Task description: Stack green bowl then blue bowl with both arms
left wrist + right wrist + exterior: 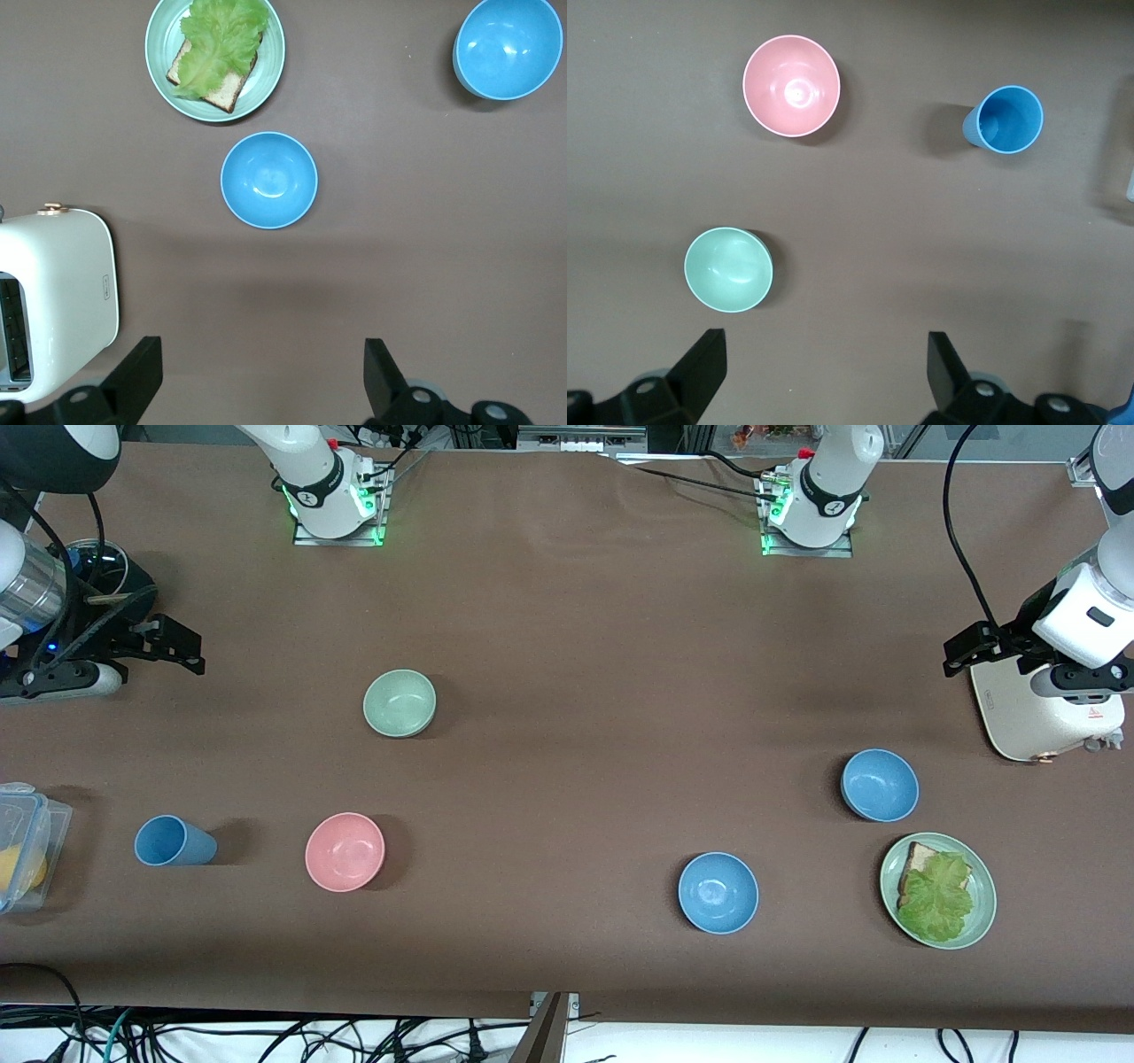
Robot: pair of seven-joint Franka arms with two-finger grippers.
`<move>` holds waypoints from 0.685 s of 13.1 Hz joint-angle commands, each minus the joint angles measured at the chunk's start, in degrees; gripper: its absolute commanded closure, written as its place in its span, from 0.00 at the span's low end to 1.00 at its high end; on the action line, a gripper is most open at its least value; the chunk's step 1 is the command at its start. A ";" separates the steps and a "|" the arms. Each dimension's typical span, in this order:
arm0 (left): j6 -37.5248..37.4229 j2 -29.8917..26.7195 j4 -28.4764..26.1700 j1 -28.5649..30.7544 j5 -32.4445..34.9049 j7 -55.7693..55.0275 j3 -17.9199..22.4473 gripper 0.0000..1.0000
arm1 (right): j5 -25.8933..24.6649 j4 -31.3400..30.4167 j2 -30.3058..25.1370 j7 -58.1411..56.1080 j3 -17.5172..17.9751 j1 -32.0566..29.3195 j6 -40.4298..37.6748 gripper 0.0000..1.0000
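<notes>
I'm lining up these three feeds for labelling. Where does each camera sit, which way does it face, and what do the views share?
Front view: high across the table, facing both arm bases; shows left gripper above the toaster and right gripper, both open.
Left wrist view: on the left wrist, looking down on two blue bowls and the green plate; its own fingers show.
Right wrist view: on the right wrist, looking down on the green bowl, pink bowl, blue cup; own fingers show.
Shared: each wrist view's dishes appear in the front view.
</notes>
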 commanded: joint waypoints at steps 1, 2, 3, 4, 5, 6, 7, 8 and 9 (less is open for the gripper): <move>-0.95 0.41 0.92 -0.22 -1.13 1.06 0.23 0.00 | -0.11 1.56 0.68 0.13 0.41 -0.65 -1.02 0.00; -0.87 0.50 1.01 -0.23 -1.13 0.98 0.23 0.00 | -0.11 1.56 0.68 0.13 0.41 -0.57 -1.02 0.00; -0.87 0.41 0.92 -0.23 -1.13 0.98 0.23 0.00 | -0.11 1.56 0.68 0.13 0.41 -0.56 -1.02 0.00; -0.87 0.41 1.01 -0.14 -1.13 0.98 0.23 0.00 | -0.11 1.56 0.68 0.13 0.41 -0.56 -1.02 0.00; -0.87 0.41 1.01 -0.14 -1.13 0.98 0.23 0.00 | -0.11 1.56 0.68 0.22 0.41 -0.56 -1.02 0.00; -0.87 0.41 1.01 -0.14 -1.13 0.98 0.32 0.00 | -0.11 1.56 0.68 0.13 0.41 -0.48 -1.02 0.00; -0.87 0.50 1.01 -0.14 -1.13 0.98 0.23 0.00 | -0.11 1.56 0.68 0.13 0.41 -0.39 -1.02 0.00; -0.87 0.50 1.01 -0.14 -1.13 0.98 0.23 0.00 | -0.20 1.56 0.68 0.13 0.41 -0.30 -0.50 0.00; -0.87 0.41 0.92 -0.14 -1.13 0.98 0.23 0.00 | 0.15 1.56 0.77 -0.13 0.41 -0.39 -0.15 0.00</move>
